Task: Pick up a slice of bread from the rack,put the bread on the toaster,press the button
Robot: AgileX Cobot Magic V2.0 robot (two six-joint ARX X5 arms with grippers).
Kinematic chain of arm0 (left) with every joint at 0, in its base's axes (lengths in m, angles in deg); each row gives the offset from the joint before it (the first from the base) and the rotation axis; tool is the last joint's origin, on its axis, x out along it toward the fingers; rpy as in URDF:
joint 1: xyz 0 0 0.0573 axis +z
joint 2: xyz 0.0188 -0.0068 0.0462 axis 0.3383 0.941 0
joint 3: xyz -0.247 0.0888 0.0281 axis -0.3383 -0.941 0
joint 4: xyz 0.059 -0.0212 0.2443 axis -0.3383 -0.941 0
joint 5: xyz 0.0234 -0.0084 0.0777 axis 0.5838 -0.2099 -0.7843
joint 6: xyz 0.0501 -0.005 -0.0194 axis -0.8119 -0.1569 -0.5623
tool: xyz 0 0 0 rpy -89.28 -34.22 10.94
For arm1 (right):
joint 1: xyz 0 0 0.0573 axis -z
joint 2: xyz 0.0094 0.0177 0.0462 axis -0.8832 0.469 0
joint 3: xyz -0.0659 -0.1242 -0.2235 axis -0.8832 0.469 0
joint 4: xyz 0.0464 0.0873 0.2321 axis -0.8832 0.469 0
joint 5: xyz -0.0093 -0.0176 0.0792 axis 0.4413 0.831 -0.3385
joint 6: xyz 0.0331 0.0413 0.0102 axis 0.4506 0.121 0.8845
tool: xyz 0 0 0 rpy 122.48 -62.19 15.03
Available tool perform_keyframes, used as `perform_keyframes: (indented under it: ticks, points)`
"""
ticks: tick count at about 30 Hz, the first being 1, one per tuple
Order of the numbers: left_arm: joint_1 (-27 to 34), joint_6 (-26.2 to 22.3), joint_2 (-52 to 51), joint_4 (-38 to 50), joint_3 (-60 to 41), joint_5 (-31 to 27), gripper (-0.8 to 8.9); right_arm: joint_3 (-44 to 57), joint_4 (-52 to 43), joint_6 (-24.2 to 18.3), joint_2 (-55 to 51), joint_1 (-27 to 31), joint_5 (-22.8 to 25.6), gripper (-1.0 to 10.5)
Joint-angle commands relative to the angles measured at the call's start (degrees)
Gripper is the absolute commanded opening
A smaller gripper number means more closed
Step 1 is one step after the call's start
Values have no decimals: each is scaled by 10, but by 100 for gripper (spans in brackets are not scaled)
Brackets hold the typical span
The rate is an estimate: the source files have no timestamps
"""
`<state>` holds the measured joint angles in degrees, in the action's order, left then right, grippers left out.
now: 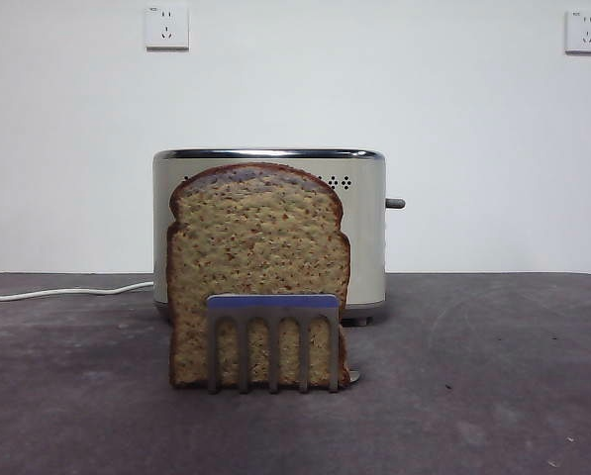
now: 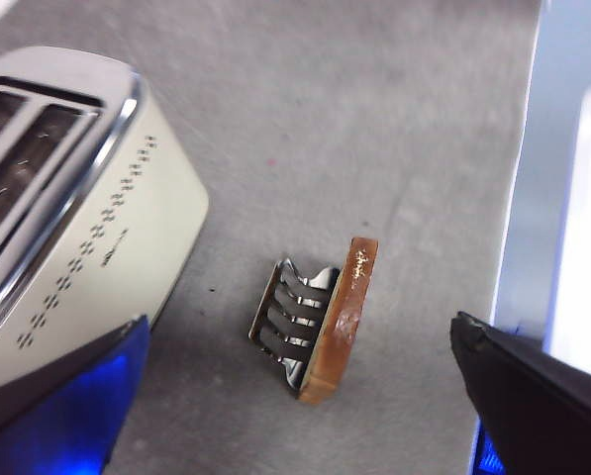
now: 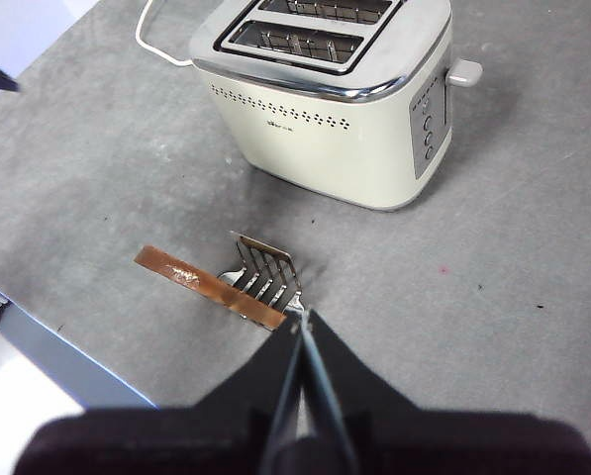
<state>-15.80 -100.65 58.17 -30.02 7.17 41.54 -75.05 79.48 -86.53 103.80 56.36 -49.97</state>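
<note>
Toaster (image 1: 369, 233) behind, slots bare | slice of bread (image 1: 258, 267) upright in rack (image 1: 273, 338), just before it | bread: I judge light, thin, crumbly, so pinch the domed crust gently | my left gripper (image 2: 295, 396) wide apart, empty | my right gripper (image 3: 300, 396) closed, empty.

Soft even light, blurred wrist edges

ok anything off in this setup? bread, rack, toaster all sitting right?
Nothing stands out. The slice of bread stands upright against the rack, which sits level on its feet in front of the toaster. The toaster is upright with both slots empty. No crumbs or damage visible; both grippers hang above the table.
</note>
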Motion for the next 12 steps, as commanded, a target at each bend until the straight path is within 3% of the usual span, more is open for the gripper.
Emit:
perform_keyframes:
  ticks: [1,12]
  points:
    - [-37,-43,51,0,12,-36,653,-1,-2,-5,3,-2,-1,-12]
    - [-123,-94,248,7,19,-117,652,-1,-2,-12,17,-2,-1,-12]
